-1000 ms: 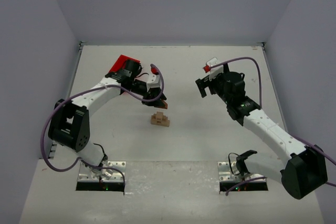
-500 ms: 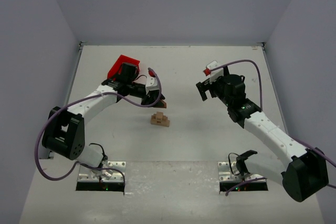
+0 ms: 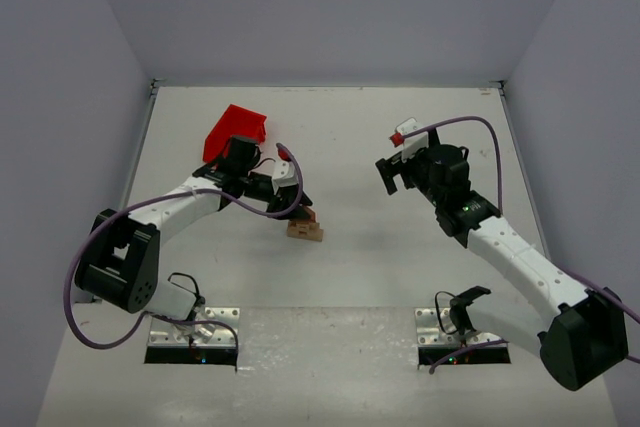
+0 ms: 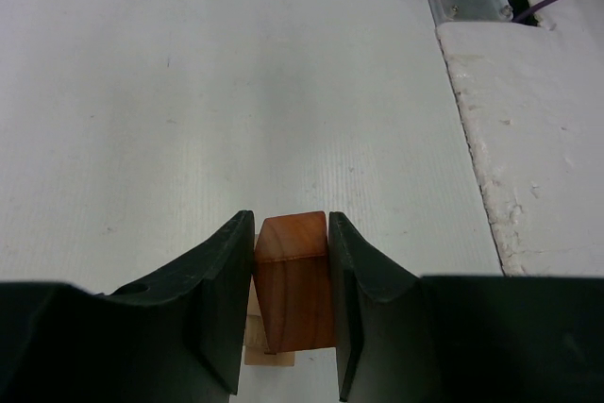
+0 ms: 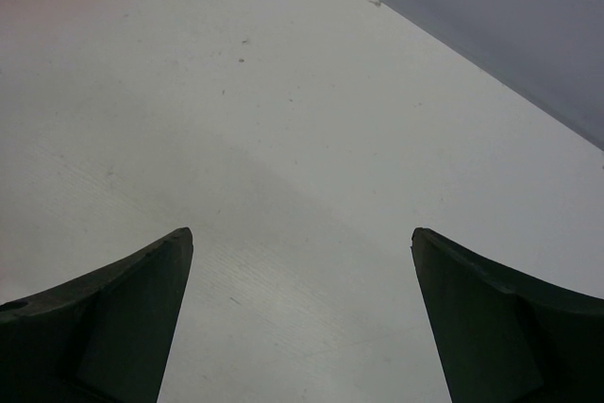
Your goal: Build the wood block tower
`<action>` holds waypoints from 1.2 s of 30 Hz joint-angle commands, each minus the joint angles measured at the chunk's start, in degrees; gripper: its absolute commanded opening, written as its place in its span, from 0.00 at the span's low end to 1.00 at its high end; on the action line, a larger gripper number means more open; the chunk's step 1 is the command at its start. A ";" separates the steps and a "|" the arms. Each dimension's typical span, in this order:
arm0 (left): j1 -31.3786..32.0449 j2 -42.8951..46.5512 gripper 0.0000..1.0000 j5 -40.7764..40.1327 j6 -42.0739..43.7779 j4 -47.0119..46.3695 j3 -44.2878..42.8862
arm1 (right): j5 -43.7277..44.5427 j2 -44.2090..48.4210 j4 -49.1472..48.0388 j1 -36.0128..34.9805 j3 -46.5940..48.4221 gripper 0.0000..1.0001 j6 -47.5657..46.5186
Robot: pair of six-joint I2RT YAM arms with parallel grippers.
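The wood block tower [image 3: 305, 232] is a small stack of pale tan pieces in the middle of the table. My left gripper [image 3: 304, 209] hangs right over its top, shut on the reddish-brown wedge [image 4: 293, 276]. In the left wrist view the wedge fills the gap between both fingers [image 4: 222, 304], and a pale block [image 4: 262, 342] shows just beneath it. I cannot tell whether the wedge touches the stack. My right gripper [image 3: 392, 169] stands open well to the right of the tower, with only bare table between its fingertips [image 5: 300, 233].
A red plastic bin [image 3: 235, 131] lies at the back left, behind the left arm. The metal base plates [image 3: 192, 333] sit at the near edge. Grey walls close the table at the back and both sides.
My left gripper has come down and towards the near side with the wedge, from behind and above the tower to right over its top. The right arm has shifted only slightly.
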State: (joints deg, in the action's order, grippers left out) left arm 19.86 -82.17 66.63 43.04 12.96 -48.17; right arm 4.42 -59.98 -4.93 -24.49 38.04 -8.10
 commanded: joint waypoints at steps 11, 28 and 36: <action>0.09 -0.23 0.00 0.90 -0.94 -8.65 2.38 | 1.86 1.44 -0.43 0.06 -0.11 0.99 0.40; 0.13 -2.50 0.00 0.52 5.29 -6.63 3.47 | 3.74 0.97 0.19 0.06 0.01 0.99 0.32; 0.18 -2.82 0.00 0.26 6.52 -6.72 4.05 | 4.28 1.09 0.71 0.06 -0.16 0.99 0.45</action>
State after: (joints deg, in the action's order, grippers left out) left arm 19.90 -85.23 65.34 46.70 7.49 -44.75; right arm 7.40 -59.68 -3.31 -24.49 37.78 -8.10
